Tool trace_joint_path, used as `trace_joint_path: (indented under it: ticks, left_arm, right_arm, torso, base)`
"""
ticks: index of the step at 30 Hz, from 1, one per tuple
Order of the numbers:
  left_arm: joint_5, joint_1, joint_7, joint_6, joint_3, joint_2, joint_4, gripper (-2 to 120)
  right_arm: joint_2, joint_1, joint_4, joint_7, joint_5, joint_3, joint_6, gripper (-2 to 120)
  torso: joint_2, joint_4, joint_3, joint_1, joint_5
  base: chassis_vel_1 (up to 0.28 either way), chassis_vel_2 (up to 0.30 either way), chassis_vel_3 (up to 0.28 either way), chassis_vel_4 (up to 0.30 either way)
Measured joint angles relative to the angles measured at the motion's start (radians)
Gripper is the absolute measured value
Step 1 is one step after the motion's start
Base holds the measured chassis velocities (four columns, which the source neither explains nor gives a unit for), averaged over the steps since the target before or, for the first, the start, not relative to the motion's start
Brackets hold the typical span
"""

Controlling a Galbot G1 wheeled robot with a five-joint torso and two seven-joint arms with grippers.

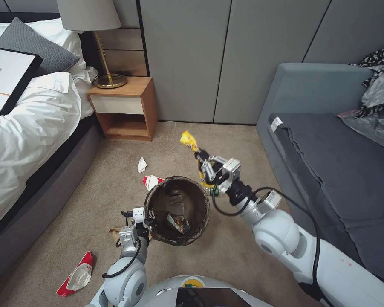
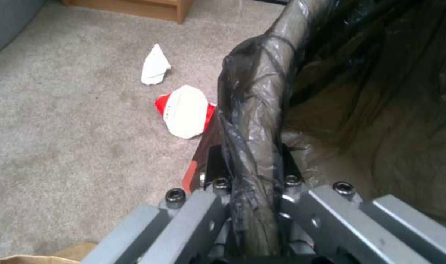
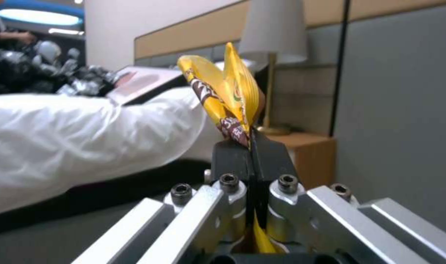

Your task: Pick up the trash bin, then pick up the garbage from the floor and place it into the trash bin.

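Note:
The trash bin point(image 1: 177, 210), lined with a dark brown bag, stands on the carpet with my left gripper point(image 1: 148, 221) shut on its near-left rim point(image 2: 254, 110). A wrapper lies inside it. My right gripper point(image 1: 199, 155) is raised just right of and beyond the bin, shut on a yellow snack wrapper point(image 1: 189, 140) that sticks up from its jaws point(image 3: 230, 99). More garbage lies on the floor: a white paper scrap point(image 1: 142, 164), a red-and-white packet point(image 1: 151, 181) beside the bin, another red-and-white packet point(image 1: 78, 275) near my base, and a brown paper bag point(image 1: 114, 232).
A bed point(image 1: 25, 123) runs along the left. A wooden nightstand point(image 1: 124, 106) with a lamp stands at the back. A grey sofa point(image 1: 328, 162) fills the right. Open carpet lies between them. A clear bottle with a green label point(image 1: 209, 187) shows under my right wrist.

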Motion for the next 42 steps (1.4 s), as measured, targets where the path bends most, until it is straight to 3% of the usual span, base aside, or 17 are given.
trace_joint_path:
  ticks: [7,19,36,42]
  left_arm:
    - [0.004,-0.007,0.002,0.001,0.003,-0.007,0.002,2]
    - [0.004,-0.015,0.002,0.001,0.002,-0.015,-0.001,2]
    - [0.000,-0.018,0.001,0.001,0.000,-0.016,-0.013,2]
    - [0.000,-0.021,0.000,0.000,0.003,-0.019,-0.012,2]
  right_arm:
    - [-0.016,-0.058,-0.045,-0.021,-0.072,-0.143,0.017,0]
    - [0.057,-0.021,-0.220,-0.024,-0.125,-0.303,0.049,0]
    - [0.106,0.037,-0.375,-0.014,-0.144,-0.360,0.060,-2]
    - [0.116,0.043,-0.406,-0.001,-0.157,-0.368,0.059,21]
  torso:
    - [0.000,-0.0001,0.000,0.000,0.0000]
    - [0.000,0.0000,0.000,0.000,0.0000]
    - [0.000,0.0000,0.000,0.000,0.0001]
    - [0.000,0.0000,0.000,0.000,0.0001]
  base:
    - [0.000,0.000,0.000,0.000]
    - [0.000,0.000,0.000,0.000]
    - [0.000,0.000,0.000,0.000]
    - [0.000,0.000,0.000,0.000]
